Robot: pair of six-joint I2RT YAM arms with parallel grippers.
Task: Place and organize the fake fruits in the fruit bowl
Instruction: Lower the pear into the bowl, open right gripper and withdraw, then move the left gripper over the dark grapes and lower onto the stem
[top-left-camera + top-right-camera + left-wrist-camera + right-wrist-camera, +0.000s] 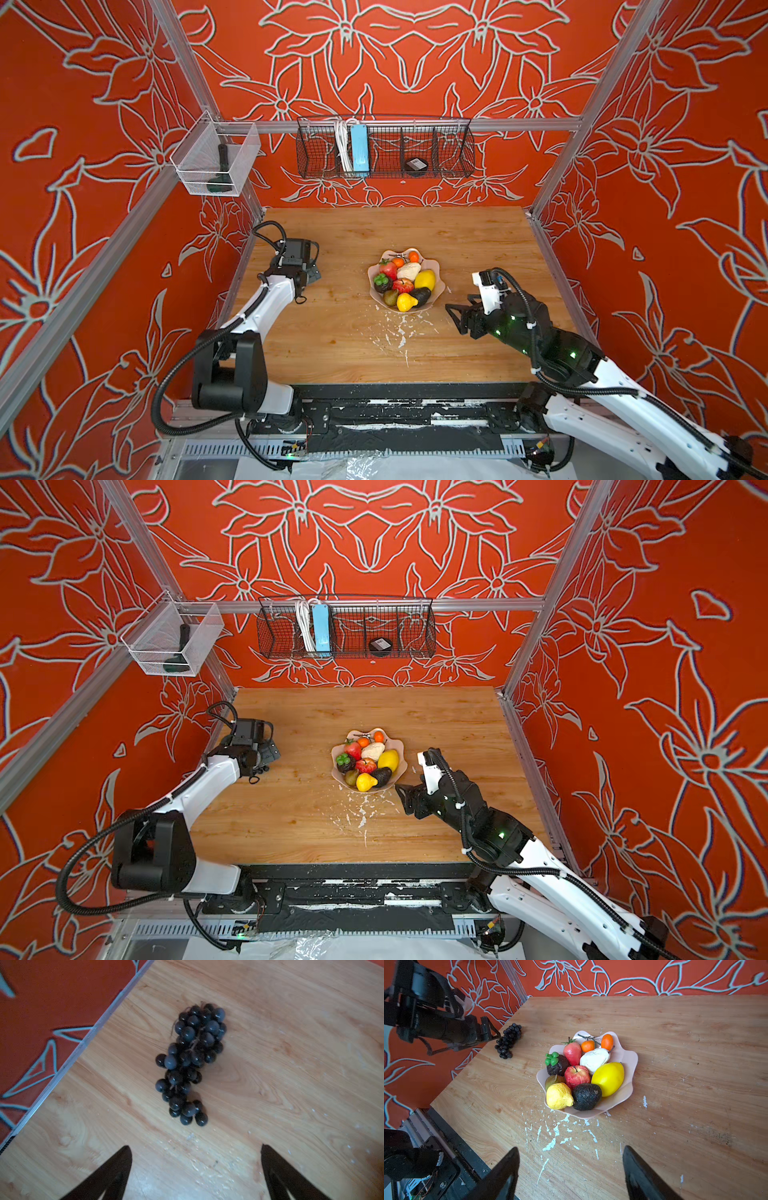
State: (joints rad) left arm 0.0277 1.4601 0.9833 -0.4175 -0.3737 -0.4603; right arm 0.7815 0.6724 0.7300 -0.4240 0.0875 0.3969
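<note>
Left end effector, spread wide, hovers just short of the grape bunch.

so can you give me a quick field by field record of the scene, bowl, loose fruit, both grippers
bowl: fruit bowl mid-table, holding lemon, avocado, apple and other fruits
outside bowl: grape bunch, lying on the table near its left edge
left gripper: open, empty, grape bunch just ahead of its fingers
right gripper: open, empty, facing the fruit bowl
left to do: grape bunch into the fruit bowl
</note>
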